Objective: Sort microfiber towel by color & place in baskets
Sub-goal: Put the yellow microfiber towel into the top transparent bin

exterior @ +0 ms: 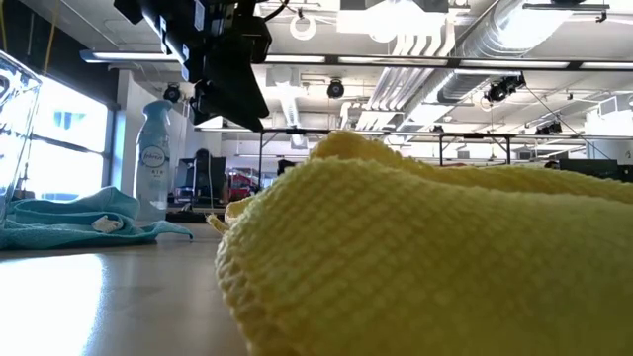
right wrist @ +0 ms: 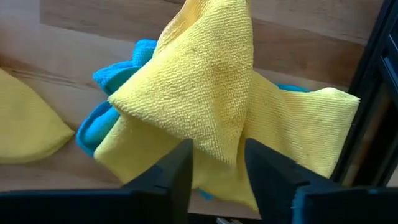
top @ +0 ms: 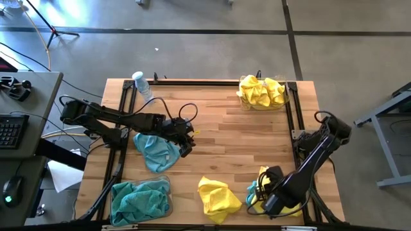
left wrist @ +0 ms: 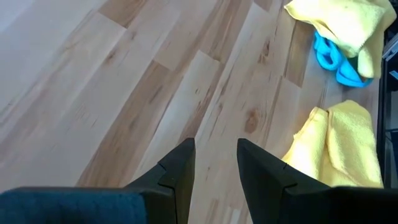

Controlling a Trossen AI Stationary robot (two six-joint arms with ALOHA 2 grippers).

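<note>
Yellow looped cloth fills the view past my right gripper (right wrist: 217,165): a yellow towel (right wrist: 211,93) lies heaped below my two fingers, tented above a blue towel (right wrist: 115,93) that pokes out from under it. My fingers hover part open above that heap, not yet at the cloth. This pile lies at the table's (top: 250,138) near right corner. I judge the cloth light, limp and a little grippy, so it will drape and drag its neighbour along; a high fold near the peak is the place to pinch, clear of the blue one.

My left gripper (left wrist: 214,168) hovers over bare wood mid-table, fingers apart, holding nothing, beside a teal towel (top: 156,151). One loose yellow towel (top: 217,197) lies at the near edge. The far basket (top: 286,102) holds yellow cloths, the near-left basket (top: 168,186) teal ones.
</note>
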